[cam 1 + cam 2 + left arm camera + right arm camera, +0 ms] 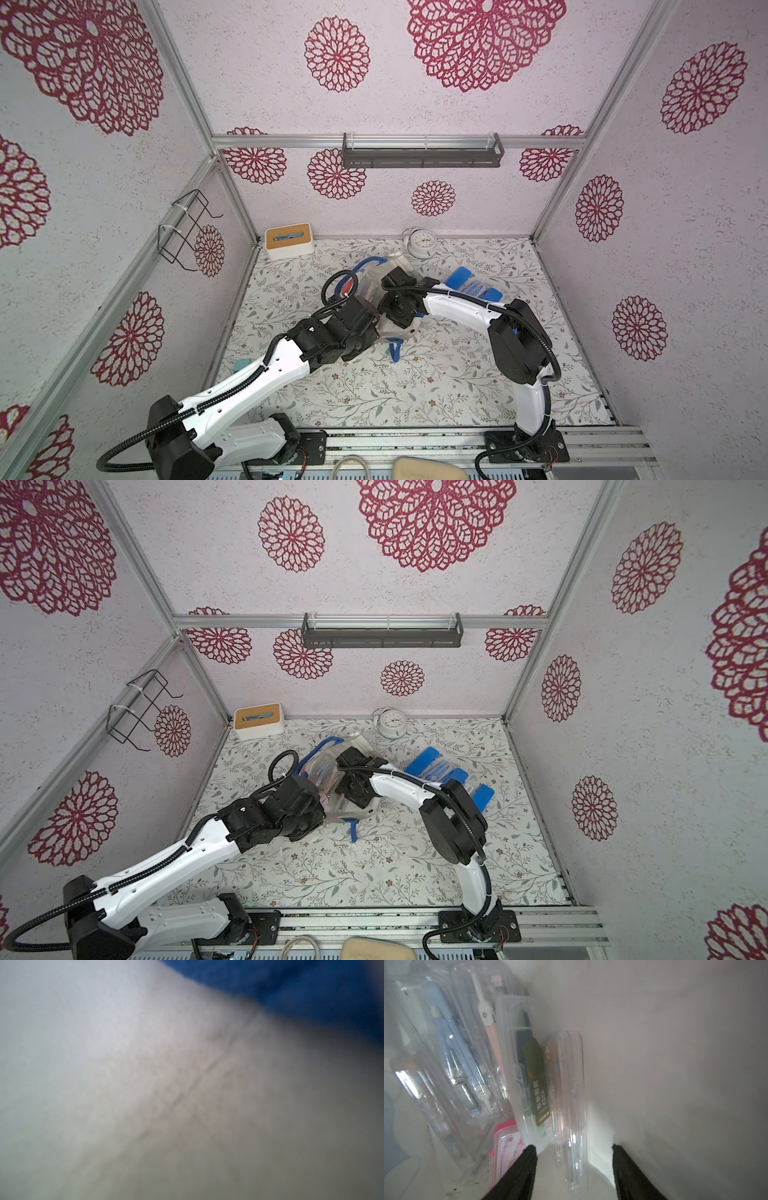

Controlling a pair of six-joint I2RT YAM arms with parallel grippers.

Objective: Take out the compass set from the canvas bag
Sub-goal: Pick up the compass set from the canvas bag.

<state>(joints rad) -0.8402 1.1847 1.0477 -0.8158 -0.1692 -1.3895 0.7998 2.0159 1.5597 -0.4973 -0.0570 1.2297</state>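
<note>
The off-white canvas bag with blue strap handles lies mid-table, its mouth held up. Inside it stand several clear cases. One holds a blue compass set, another a white and pink compass, and one has a green label. My right gripper is inside the bag and open, its black fingers on either side of a narrow clear case without touching it. My left wrist sits at the bag's near edge. Its jaws are hidden, and blurred cloth and blue strap fill its view.
Two blue-backed cases lie on the table right of the bag, under my right arm. A white tissue box and a white alarm clock stand at the back. A wire rack hangs on the left wall and a grey shelf on the back wall.
</note>
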